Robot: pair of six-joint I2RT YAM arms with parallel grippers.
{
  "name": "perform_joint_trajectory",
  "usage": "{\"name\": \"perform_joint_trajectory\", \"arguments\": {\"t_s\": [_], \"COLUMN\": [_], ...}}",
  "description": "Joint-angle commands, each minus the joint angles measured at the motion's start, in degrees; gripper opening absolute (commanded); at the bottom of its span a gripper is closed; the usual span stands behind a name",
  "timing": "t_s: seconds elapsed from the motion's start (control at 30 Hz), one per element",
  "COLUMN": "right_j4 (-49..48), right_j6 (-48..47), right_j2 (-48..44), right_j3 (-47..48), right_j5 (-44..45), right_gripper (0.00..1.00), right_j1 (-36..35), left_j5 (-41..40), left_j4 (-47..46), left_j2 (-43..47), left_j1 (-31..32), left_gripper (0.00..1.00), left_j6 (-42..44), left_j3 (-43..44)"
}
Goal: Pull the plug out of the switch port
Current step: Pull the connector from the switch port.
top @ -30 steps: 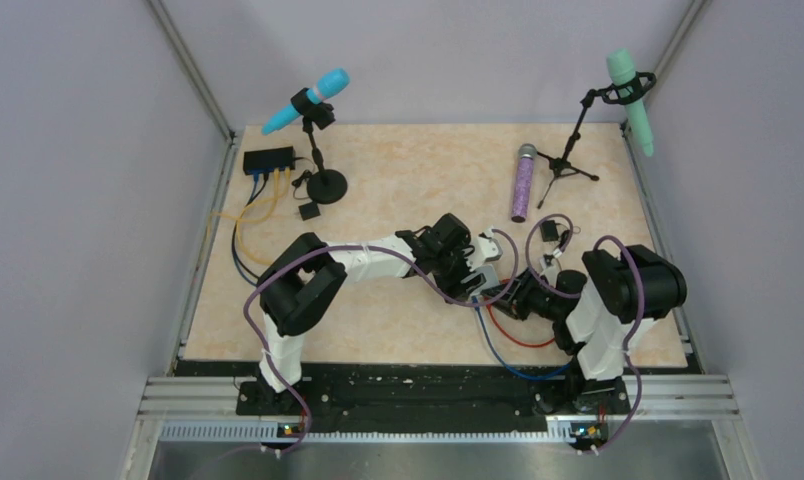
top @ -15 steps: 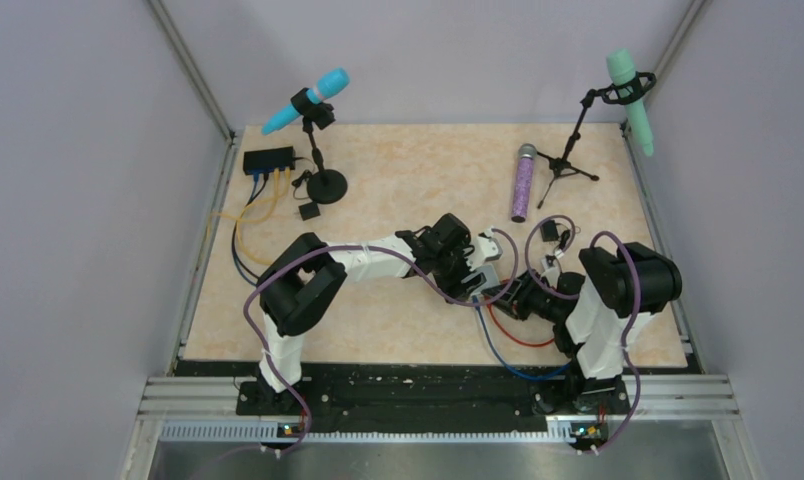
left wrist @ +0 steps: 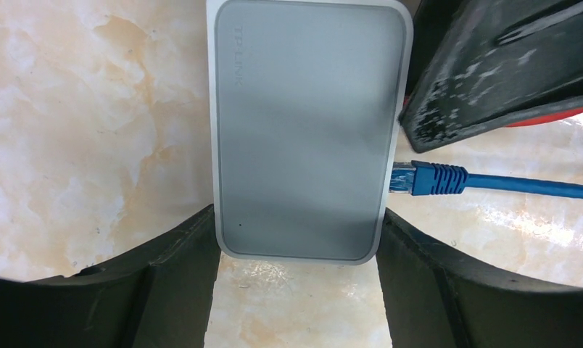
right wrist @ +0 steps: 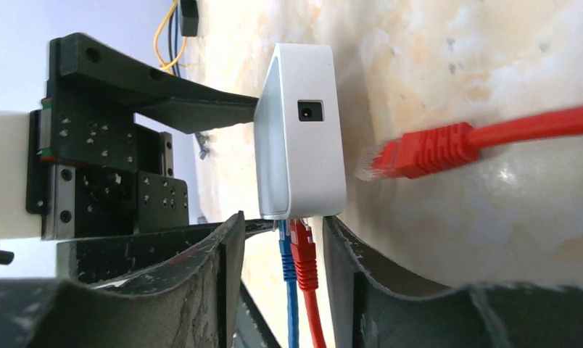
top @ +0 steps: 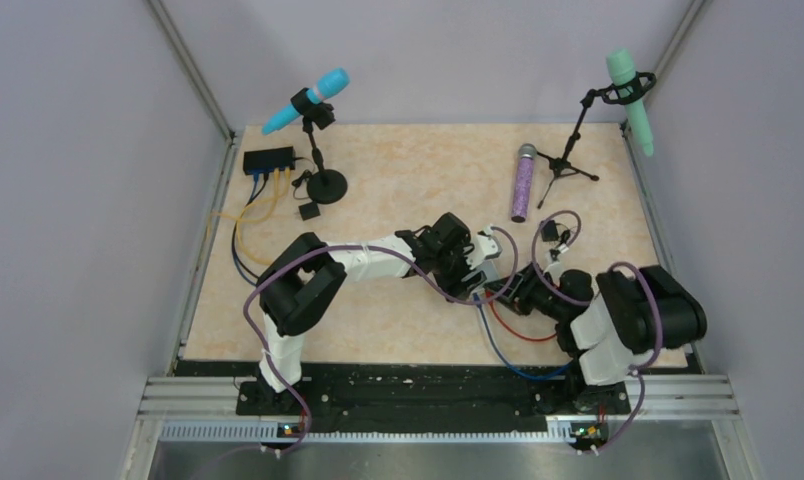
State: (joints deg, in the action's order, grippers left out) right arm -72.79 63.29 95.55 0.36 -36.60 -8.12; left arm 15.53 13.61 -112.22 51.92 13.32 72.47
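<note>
Switch (left wrist: 303, 130): flat slab of pale grey matte plastic with rounded corners, a lighter rim round the top face and faint TP-LINK lettering near 1 corner.
Table (left wrist: 93, 109): beige marbled surface with a slight sheen.
Fingers (left wrist: 165, 290): black and curved on the left gripper. The right gripper's pad (left wrist: 491, 87) is scuffed with pale specks.
Plugs: the blue plug (left wrist: 426, 179) has a clear tip and a ribbed boot. The loose red plug (right wrist: 412, 152) is the same build in red.
Long axis: from the left wrist we see it running up and down the picture, across the way the fingers point.
Facing: the top face looks at the left wrist camera. The port edge is on the right of that view, with the blue plug's tip in it. An end face with 1 small dark socket looks at the right wrist camera.
Where it is: roughly mid-table, a bit right of centre, where the 2 arms meet. We can't tell if it's resting on the table or lifted.
Left gripper (left wrist: 297, 217): clamped on the switch, 1 finger on each long edge.
Right gripper (right wrist: 281, 221): jaws apart, nothing pinched as far as we can see. The blue plug and a second red plug (right wrist: 303, 250) sit in the gap, with the switch just beyond the fingertips.
Loose red plug: out of the switch and just beside it, clear tip pointing at it, outside the right gripper's fingers.
</note>
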Motion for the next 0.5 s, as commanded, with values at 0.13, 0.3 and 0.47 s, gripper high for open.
{"name": "perform_joint_trajectory", "arguments": {"t_s": [0.13, 0.3, 0.47], "right_j4": [57.4, 74.2, 70.8], "right_j6": [-16.9, -15.4, -6.8], "right_j2": [-41.5, -61.8, -70.1], "right_j3": [3.4, 4.2, 1.9], "right_j5": [16.5, 20.6, 17.3], "right_gripper": [0.64, 0.85, 0.99], "right_j1": [-0.3, -0.2, 0.1], "left_j5": [0.0, 0.0, 0.3], "left_j4": [5.4, 4.8, 4.8], "left_j2": [-1.1, -1.2, -1.0], "left_j1": [0.1, -0.2, -0.2], "left_gripper": [0.52, 0.51, 0.51], "left_j6": [-0.8, -0.8, -0.9], "left_j3": [-2.3, -2.5, -2.8]}}
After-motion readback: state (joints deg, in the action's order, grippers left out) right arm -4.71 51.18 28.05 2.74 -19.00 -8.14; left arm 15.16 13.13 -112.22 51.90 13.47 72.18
